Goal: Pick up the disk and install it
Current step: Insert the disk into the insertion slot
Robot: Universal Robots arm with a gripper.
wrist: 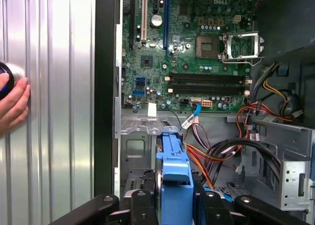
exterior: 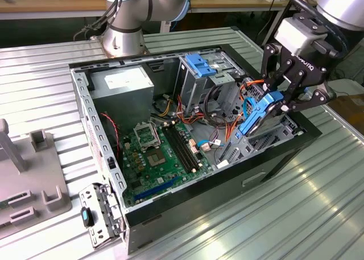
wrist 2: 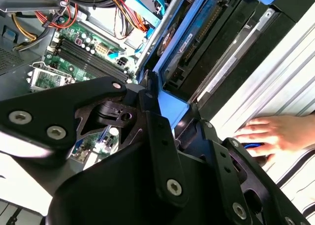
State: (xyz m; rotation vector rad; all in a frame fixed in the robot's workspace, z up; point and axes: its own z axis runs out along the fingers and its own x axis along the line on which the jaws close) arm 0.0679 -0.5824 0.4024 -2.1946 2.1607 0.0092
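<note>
A: Where is the disk now, rel. to the PC case?
B: Over the case's inside, at the end far from the power supply. It is tilted, w/ the low end down in the case, just beside the black outer wall.
A: And the gripper?
B: Its jaws are narrow and clamp the disk across its thickness, one finger on each face. The first wrist view shows the same, gripper w/ disk.
A: Room around the disk?
B: Little. In the second wrist view the long edge of the disk runs close along the case's rim. On the inner side, orange and black cables lie near it. The motherboard, in the case's middle, is open from above.
A: Anything outside the case?
B: A person's hand rests on the ribbed table, just beyond the case wall and apart from the disk.
</note>
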